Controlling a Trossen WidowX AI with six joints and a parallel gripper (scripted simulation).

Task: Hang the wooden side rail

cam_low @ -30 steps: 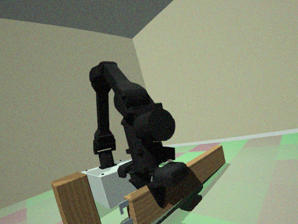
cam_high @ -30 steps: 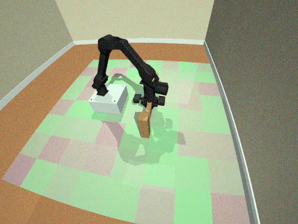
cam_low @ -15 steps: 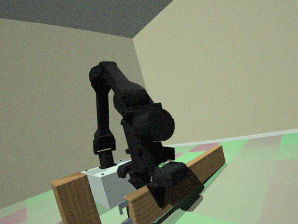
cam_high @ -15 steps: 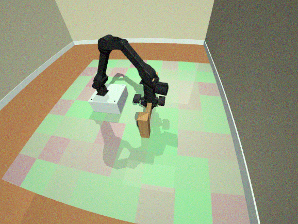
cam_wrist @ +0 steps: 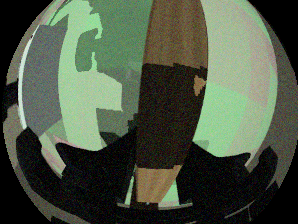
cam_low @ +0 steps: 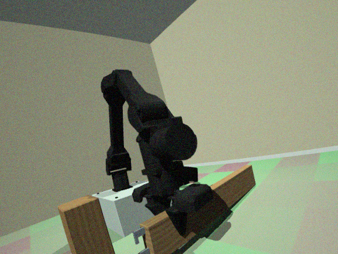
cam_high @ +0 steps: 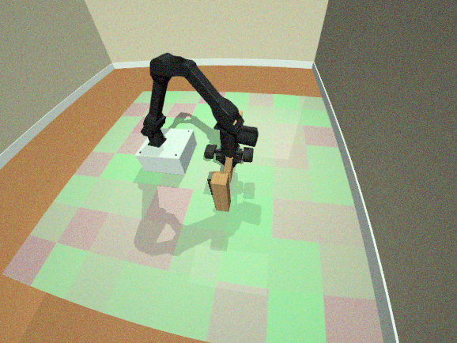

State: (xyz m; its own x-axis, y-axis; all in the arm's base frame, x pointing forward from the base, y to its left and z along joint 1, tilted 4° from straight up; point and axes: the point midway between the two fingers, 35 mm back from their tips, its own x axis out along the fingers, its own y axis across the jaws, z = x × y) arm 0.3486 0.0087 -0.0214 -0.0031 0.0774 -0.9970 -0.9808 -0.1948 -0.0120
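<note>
The wooden side rail [cam_high: 228, 170] [cam_low: 234, 184] [cam_wrist: 176, 42] stands on its narrow edge, in line with the headboard post. My gripper [cam_low: 171, 218] [cam_wrist: 156, 130] is shut on the rail nearer its post end, one finger on each side. In the exterior view a grey steel upper hook [cam_low: 138, 236] sticks out from the rail's end, with a gap between it and the post. The lower hook [cam_low: 144, 251] is mostly cut off by the frame's bottom. The upright wooden post [cam_high: 222, 194] [cam_low: 85, 223] hides its slot and pins. The rail's far end is low, at or close to the table.
The arm's base stands on a white box [cam_high: 186, 148] [cam_low: 128, 216] [cam_wrist: 42, 75], to the left of the rail in the top view. The patchwork green and pink surface [cam_high: 294, 219] carries the arm's shadow. Walls stand beyond it.
</note>
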